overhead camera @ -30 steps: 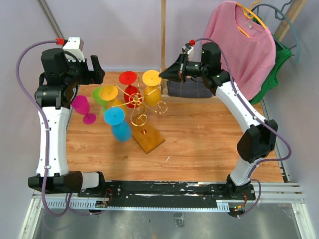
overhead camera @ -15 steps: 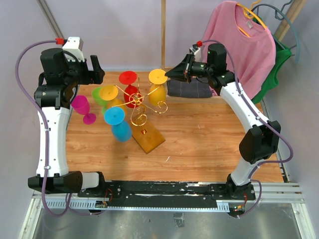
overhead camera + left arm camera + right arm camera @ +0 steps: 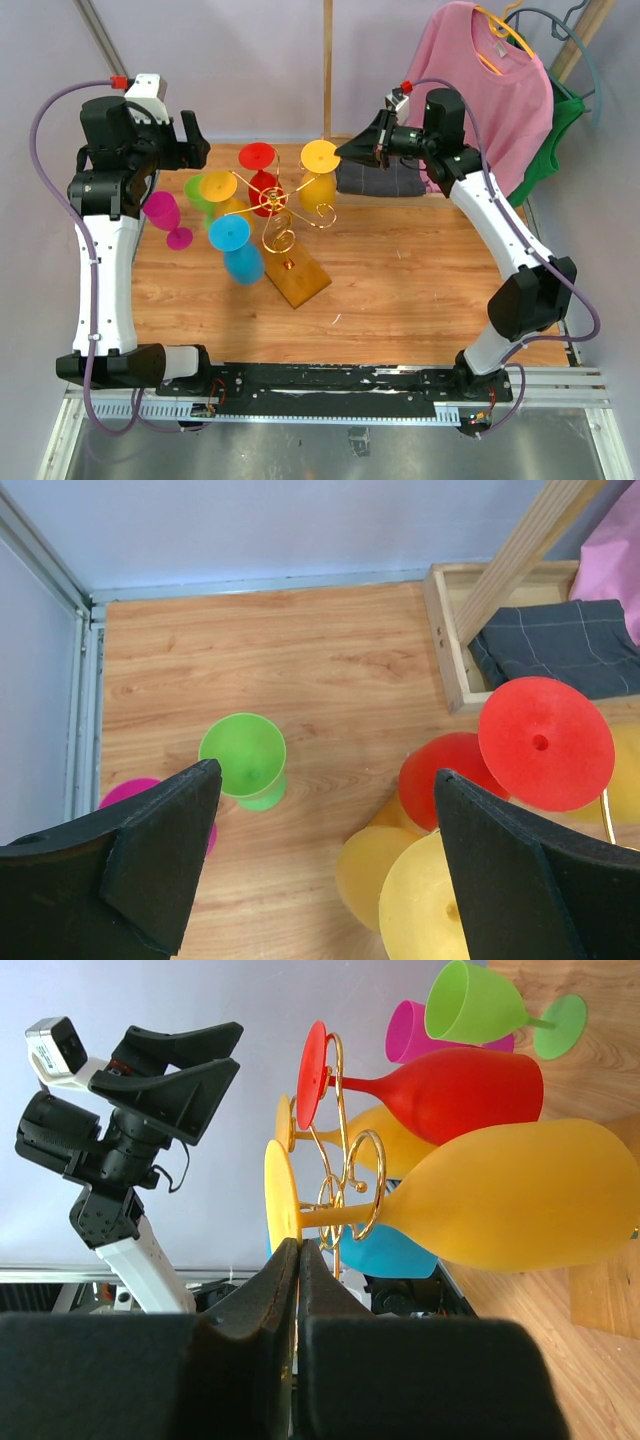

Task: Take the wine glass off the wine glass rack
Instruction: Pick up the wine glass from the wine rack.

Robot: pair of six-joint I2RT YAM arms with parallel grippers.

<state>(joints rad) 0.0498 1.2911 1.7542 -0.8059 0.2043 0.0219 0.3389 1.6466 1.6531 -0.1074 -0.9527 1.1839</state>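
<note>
right fingers (image 3: 292, 1280): pinched shut on foot rim of orange wine glass (image 3: 500, 1205), hung on wine glass rack (image 3: 285, 215) | left fingers (image 3: 320, 870): spread wide, empty | risk: thin grip slips; stem snags rack's curl, tipping rack

A pink shirt (image 3: 487, 85) is hanging on an orange hanger (image 3: 500, 32) at the upper right of the top view, with a green garment (image 3: 558, 135) hanging behind it at the right edge. A dark folded cloth (image 3: 378, 180) is lying just left of the shirt, at the far edge of the wooden table (image 3: 400, 290), and a wooden post (image 3: 327, 60) is rising at upper centre.
</note>
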